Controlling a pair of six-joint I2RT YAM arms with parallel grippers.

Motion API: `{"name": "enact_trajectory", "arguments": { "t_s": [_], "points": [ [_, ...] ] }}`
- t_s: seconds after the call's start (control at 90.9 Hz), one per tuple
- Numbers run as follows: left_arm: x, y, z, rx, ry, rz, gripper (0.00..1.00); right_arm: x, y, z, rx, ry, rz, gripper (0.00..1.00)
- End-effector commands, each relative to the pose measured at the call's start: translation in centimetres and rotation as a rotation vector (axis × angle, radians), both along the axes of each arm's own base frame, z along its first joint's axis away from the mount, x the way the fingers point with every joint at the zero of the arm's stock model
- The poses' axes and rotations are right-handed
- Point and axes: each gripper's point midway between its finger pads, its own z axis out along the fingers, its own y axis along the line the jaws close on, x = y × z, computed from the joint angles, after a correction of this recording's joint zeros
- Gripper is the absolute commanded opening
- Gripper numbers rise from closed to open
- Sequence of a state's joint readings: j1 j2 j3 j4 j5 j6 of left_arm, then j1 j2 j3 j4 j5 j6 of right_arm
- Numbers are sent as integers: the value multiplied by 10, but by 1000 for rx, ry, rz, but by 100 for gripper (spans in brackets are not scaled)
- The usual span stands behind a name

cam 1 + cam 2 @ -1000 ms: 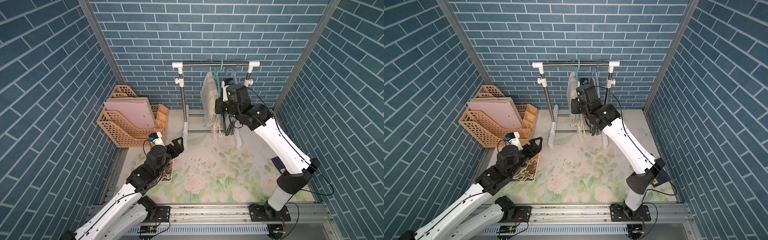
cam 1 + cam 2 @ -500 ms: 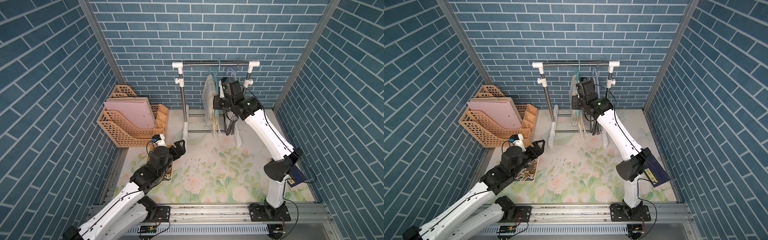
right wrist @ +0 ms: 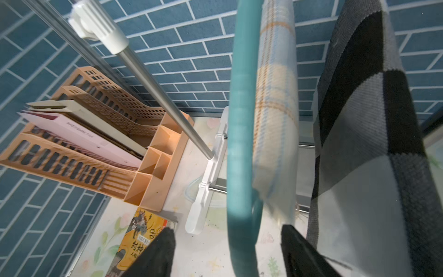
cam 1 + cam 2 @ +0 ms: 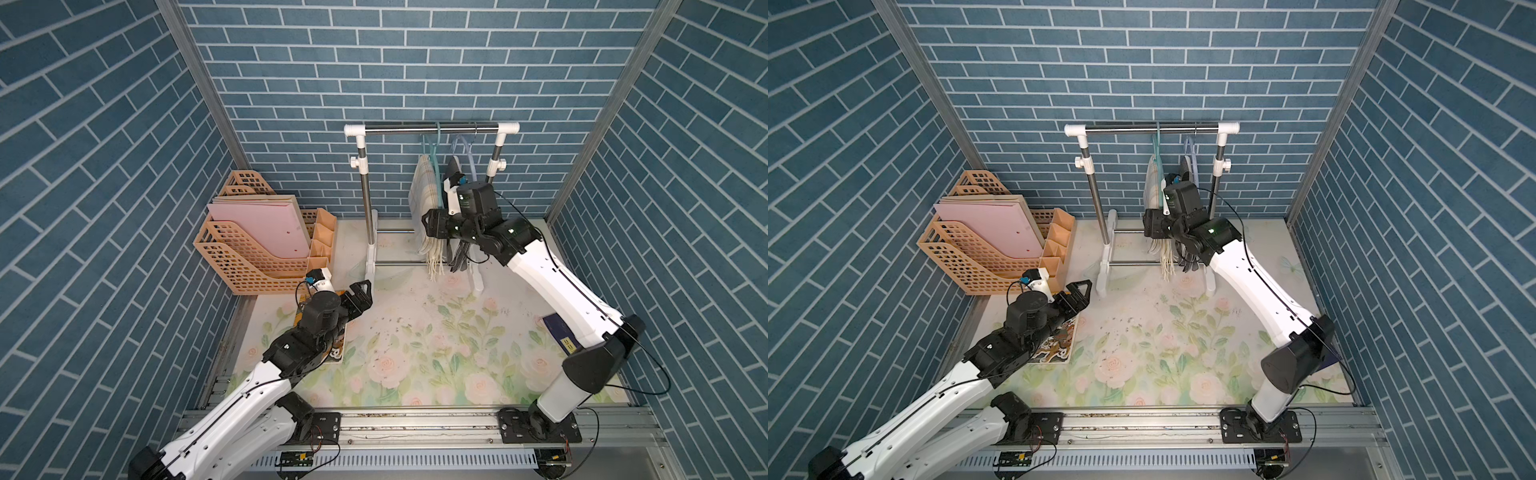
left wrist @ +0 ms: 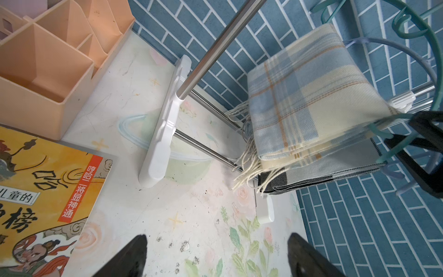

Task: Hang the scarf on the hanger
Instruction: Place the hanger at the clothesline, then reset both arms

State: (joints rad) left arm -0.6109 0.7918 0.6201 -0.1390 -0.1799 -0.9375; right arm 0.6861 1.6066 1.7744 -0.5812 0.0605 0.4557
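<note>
- Observe the right end effector (image 3: pixel 226 229): spread astride the teal hanger (image 3: pixel 239 120), gripping nothing, so the plaid scarf (image 5: pixel 311 96) drapes unaided.
- Your left end effector (image 5: pixel 217 237): spread, empty, standing clear.

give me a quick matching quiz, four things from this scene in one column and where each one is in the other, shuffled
Things:
1. plaid scarf
2. pink folder
3. picture book
4. right gripper

Places:
A. lying flat on the floral mat
B. open, jaws either side of the teal hanger
C. standing in the peach file rack
D. hung on the teal hanger

Pairs: 1-D, 2-C, 3-A, 4-B
</note>
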Motion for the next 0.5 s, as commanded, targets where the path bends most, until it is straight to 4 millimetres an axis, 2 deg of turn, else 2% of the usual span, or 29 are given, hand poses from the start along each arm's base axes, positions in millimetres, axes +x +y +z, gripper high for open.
{"name": "enact_trajectory", "arguments": {
  "t_s": [0.0, 0.033, 0.055, 0.11, 0.176, 0.22, 0.253, 0.319, 0.341, 0.363, 0.418, 0.473, 0.484],
  "points": [
    [1, 7, -6, 47, 8, 22, 94, -28, -1, 35, 132, -105, 85, 78],
    [1, 8, -7, 53, 9, 24, 94, -36, -1, 31, 147, -119, 118, 78],
    [1, 9, -7, 59, 9, 25, 95, -44, -5, 36, 163, -145, 129, 79],
    [1, 11, -6, 74, 7, 33, 95, -62, -8, 28, 179, -165, 184, 79],
    [2, 16, -5, 101, 2, 51, 96, -83, -23, 23, 192, -219, 211, 81],
    [3, 20, -4, 125, -2, 68, 97, -92, -33, 10, 180, -241, 201, 82],
    [4, 24, -3, 143, -7, 87, 98, -100, -47, 8, 176, -278, 178, 83],
    [7, 34, -4, 184, -13, 136, 100, -105, -75, -13, 143, -323, 79, 85],
    [8, 38, -4, 202, -16, 156, 100, -104, -85, -22, 148, -326, 22, 96],
    [10, 43, -5, 221, -19, 182, 100, -104, -100, -28, 167, -337, -49, 99],
    [13, 57, -8, 243, -26, 275, 100, -101, -133, -58, 217, -347, -235, 100],
    [15, 74, -12, 282, -43, 374, 100, -105, -163, -62, 313, -444, -369, 100],
    [15, 77, -12, 286, -52, 393, 100, -106, -168, -69, 302, -455, -386, 100]
  ]
}}
